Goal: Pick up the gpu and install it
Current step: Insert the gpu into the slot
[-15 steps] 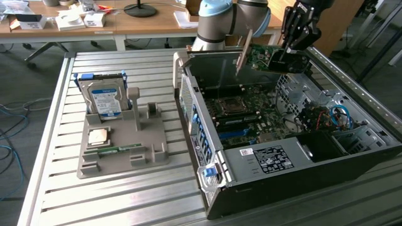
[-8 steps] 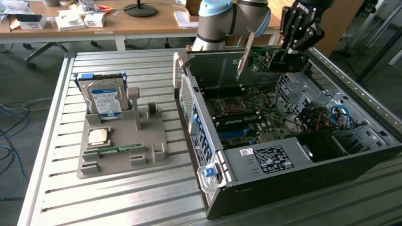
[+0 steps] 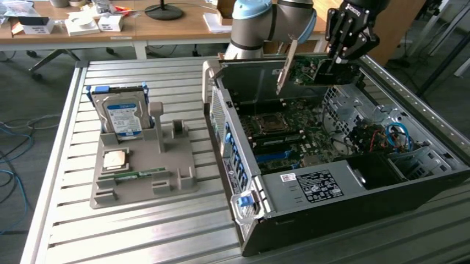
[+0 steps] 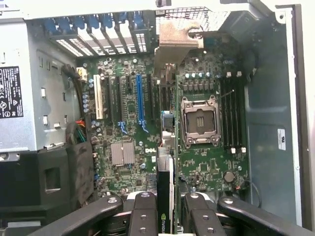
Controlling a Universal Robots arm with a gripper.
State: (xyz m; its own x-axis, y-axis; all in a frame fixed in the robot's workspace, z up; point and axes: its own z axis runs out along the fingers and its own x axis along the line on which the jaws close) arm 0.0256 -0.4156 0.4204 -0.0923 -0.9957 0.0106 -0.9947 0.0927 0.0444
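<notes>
Fingers grip gpu above open computer case.

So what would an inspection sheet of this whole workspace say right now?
Surface: slatted metal table.
Job's things: gpu held over the open computer case, above the motherboard.
Clutter: grey holder with hard drive, processor chip, memory stick.
Grippers: one gripper, fingers shut on the gpu.
Cables: blue and red wires inside the case; blue cables on the floor.
Surroundings: wooden desk with boxes.
</notes>
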